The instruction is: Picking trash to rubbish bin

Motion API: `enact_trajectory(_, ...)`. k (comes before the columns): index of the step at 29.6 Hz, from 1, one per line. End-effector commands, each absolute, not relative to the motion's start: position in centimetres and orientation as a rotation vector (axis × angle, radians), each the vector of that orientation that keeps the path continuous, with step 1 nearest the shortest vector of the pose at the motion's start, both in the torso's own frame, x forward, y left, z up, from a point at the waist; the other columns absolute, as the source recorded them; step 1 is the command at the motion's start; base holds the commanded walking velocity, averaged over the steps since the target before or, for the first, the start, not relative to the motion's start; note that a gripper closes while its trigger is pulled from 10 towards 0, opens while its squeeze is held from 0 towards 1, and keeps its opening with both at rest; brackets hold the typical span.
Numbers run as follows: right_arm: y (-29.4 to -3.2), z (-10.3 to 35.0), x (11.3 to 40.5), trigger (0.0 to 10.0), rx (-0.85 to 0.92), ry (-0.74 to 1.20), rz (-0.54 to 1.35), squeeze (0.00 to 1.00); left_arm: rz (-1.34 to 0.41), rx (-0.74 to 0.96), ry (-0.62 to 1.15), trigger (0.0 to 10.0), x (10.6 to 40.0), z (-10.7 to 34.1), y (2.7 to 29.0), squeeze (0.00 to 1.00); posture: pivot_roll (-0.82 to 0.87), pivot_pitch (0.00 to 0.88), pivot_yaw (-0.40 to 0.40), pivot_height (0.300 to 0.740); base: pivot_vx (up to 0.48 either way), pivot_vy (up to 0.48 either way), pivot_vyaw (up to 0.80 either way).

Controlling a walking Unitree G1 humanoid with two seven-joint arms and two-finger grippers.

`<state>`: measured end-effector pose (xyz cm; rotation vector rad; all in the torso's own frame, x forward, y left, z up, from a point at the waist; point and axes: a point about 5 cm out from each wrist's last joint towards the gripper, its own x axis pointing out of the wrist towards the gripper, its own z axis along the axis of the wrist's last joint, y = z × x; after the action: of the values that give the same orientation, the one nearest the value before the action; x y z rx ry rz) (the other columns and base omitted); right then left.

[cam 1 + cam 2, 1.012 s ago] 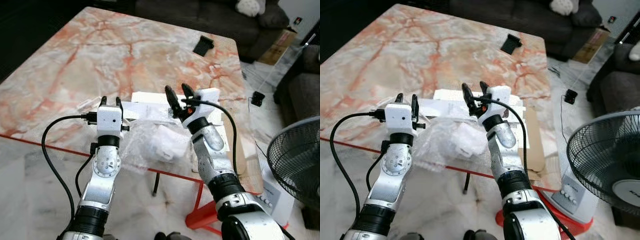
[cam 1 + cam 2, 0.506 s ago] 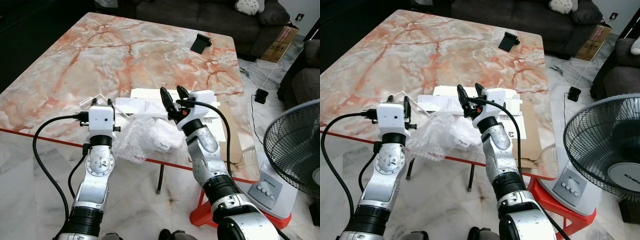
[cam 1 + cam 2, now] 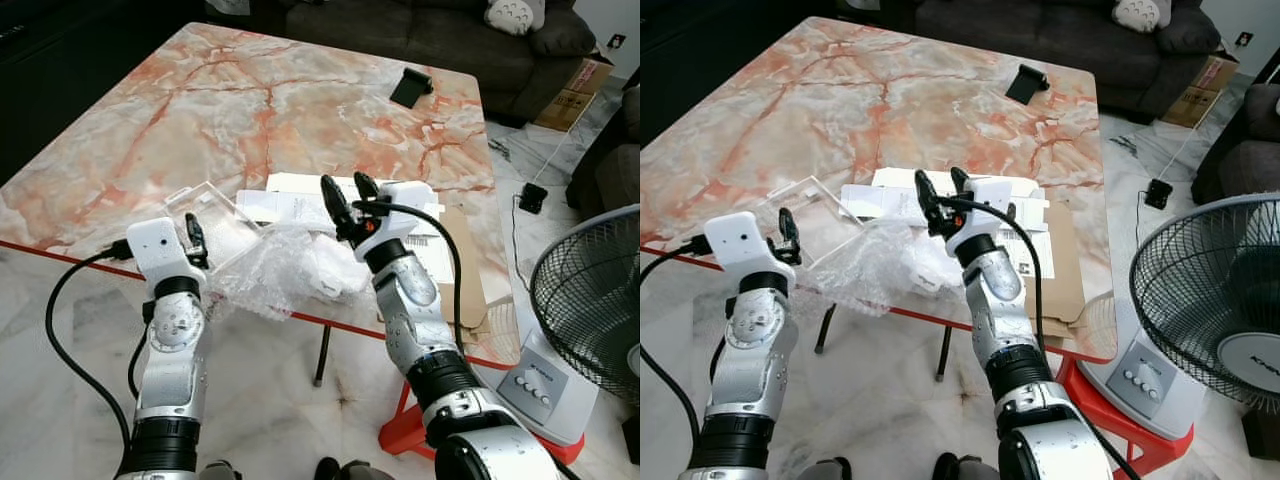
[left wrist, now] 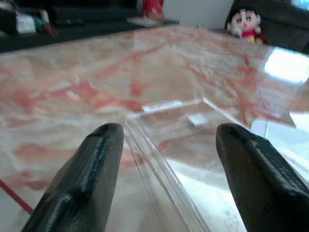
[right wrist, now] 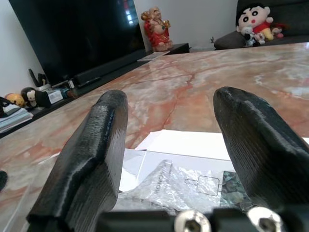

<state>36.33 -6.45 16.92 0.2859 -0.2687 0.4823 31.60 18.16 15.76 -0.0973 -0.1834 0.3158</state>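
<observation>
A crumpled clear plastic bag (image 3: 290, 272) lies at the near edge of the marble table (image 3: 200, 110), partly on white papers (image 3: 300, 203). A clear plastic box (image 3: 207, 213) sits just left of the bag. My left gripper (image 3: 192, 236) is open at the table's near edge, pointing at the box (image 4: 183, 129), which lies just beyond its fingertips (image 4: 108, 140). My right gripper (image 3: 347, 198) is open above the bag's far right side, over the papers (image 5: 193, 144), touching nothing.
A black object (image 3: 410, 88) lies at the table's far right. Flat cardboard (image 3: 465, 270) lies near the right edge. A fan (image 3: 590, 310) stands on a red stool (image 3: 405, 432) to the right. A dark sofa (image 3: 430, 25) stands behind the table.
My left gripper has swung left, away from the bag, and now faces the clear box. The right gripper holds its place over the papers. The camera has shifted a little.
</observation>
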Motion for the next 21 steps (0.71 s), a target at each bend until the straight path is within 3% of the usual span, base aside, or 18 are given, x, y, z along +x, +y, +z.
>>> enact_trajectory(1, -6.8, 16.7, 36.3, 10.0, 0.282, -0.265, 0.471, 0.00, 0.260, -0.081, -0.100, 10.0, 32.1, 14.8, 17.3, 1.00, 0.12, 0.192, -0.125, 0.740, 0.000, 0.000, 0.00)
enact_trajectory(2, -6.9, 16.8, 36.3, 10.0, 0.281, -0.267, 0.469, 0.00, 0.246, -0.085, -0.094, 10.0, 32.2, 14.8, 17.0, 0.05, 0.12, 0.191, -0.125, 0.740, 0.000, 0.000, 0.00)
enact_trajectory(3, -7.0, 16.8, 36.4, 10.0, 0.281, -0.270, 0.465, 0.00, 0.230, -0.104, -0.092, 10.0, 32.3, 14.9, 16.6, 0.00, 0.12, 0.193, -0.125, 0.740, 0.000, 0.000, 0.00)
enact_trajectory(14, -7.2, 16.9, 36.4, 10.0, 0.277, -0.277, 0.463, 0.00, 0.205, -0.160, -0.092, 10.0, 32.7, 16.0, 15.0, 0.00, 0.11, 0.188, -0.127, 0.740, 0.000, 0.000, 0.00)
enact_trajectory(21, -7.6, 17.1, 36.6, 10.0, 0.272, -0.283, 0.459, 0.00, 0.228, -0.199, -0.187, 10.0, 32.0, 18.1, 15.3, 0.00, 0.11, 0.176, -0.126, 0.740, 0.000, 0.000, 0.00)
